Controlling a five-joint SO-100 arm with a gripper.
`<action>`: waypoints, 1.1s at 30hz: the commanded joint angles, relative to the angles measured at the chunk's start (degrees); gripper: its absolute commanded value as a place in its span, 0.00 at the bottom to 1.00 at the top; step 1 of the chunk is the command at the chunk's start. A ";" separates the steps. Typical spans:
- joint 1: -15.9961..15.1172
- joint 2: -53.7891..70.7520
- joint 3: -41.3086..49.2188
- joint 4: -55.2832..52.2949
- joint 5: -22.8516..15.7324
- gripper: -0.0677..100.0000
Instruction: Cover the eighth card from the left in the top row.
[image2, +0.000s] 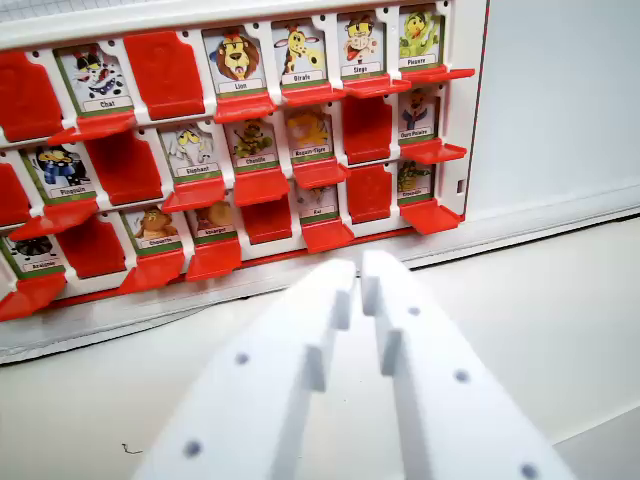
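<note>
Standing open at the top row's far right, the Pieuvre card (420, 40) is probably the target, though the row's left end is cropped, and the nearly clenched, empty claw (358, 275) could flip the Singe card (360, 45) beside it.

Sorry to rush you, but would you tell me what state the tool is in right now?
Tool: nearly shut, only a thin gap between the white fingertips, holding nothing, short of the red card board.

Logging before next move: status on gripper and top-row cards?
Gripper nearly shut, empty, short of the board. Rightmost top-row card uncovered, flap down. Nothing in between.
</note>
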 joint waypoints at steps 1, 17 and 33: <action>0.53 -2.46 -0.79 -6.33 -1.58 0.00; 4.04 -26.28 -11.25 -21.18 -10.99 0.00; 6.33 -40.43 -25.93 -21.80 -15.82 0.00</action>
